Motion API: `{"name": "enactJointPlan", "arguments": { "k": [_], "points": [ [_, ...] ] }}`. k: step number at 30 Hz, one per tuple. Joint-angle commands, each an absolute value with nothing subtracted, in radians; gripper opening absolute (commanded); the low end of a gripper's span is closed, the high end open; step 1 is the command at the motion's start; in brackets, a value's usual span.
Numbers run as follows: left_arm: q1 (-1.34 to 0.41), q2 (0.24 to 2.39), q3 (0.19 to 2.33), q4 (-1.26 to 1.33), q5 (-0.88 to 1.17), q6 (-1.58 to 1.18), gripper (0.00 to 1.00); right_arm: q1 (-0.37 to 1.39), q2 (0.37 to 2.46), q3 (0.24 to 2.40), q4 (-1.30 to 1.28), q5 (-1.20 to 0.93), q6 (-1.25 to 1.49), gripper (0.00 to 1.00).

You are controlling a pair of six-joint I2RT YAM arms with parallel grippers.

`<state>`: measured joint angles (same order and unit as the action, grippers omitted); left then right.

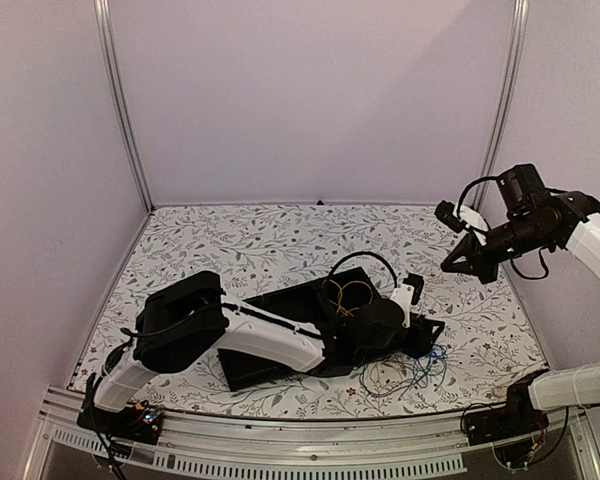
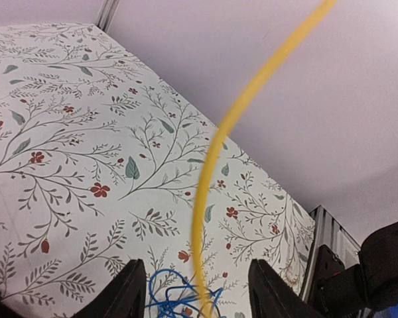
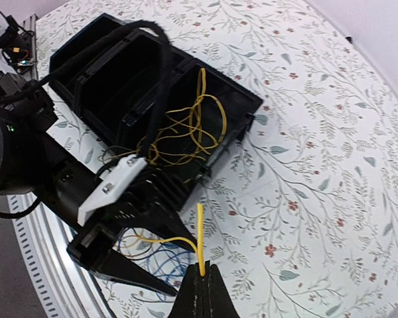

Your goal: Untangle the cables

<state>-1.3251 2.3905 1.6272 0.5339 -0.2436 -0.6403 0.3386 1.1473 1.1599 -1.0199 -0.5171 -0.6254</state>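
A tangle of blue, yellow and dark cables (image 1: 412, 368) lies on the floral table in front of a black compartment tray (image 1: 280, 300). My left gripper (image 1: 425, 335) hovers over the tangle with its jaws open. In the left wrist view (image 2: 196, 281) a curved yellow cable (image 2: 219, 139) runs up between the fingers without touching them, above blue loops (image 2: 169, 297). My right gripper (image 1: 448, 266) is raised at the right and shut on the yellow cable's end (image 3: 199, 228), as the right wrist view (image 3: 200, 270) shows. More yellow cables (image 3: 186, 129) lie coiled in one tray compartment.
The tray (image 3: 113, 73) has several compartments, and the left arm lies across it. The right arm's base (image 2: 378, 265) stands near the table's front right corner. Pale walls and metal posts (image 1: 120, 100) enclose the table.
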Motion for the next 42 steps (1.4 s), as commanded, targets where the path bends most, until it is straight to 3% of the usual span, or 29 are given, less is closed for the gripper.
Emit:
{"name": "enactJointPlan", "arguments": {
  "k": [1,8,20,30,42],
  "points": [
    [-1.328,2.388,1.593,0.54,-0.231,-0.636,0.55,0.184,1.092,1.302,-1.083,-0.363,-0.756,0.0],
    [-1.335,2.388,1.578,0.612,-0.129,-0.584,0.56,-0.026,1.188,1.608,-1.091,-0.344,-0.831,0.0],
    [-1.366,2.248,1.478,0.648,-0.057,-0.44,0.57,-0.032,1.25,1.977,-0.854,-0.239,-0.67,0.0],
    [-1.38,2.129,1.51,0.429,-0.079,-0.386,0.66,-0.032,1.26,1.988,-0.776,-0.325,-0.616,0.0],
    [-1.375,1.854,1.304,0.387,-0.207,-0.37,0.66,0.018,1.295,1.953,-0.838,-0.6,-0.571,0.0]
  ]
}}
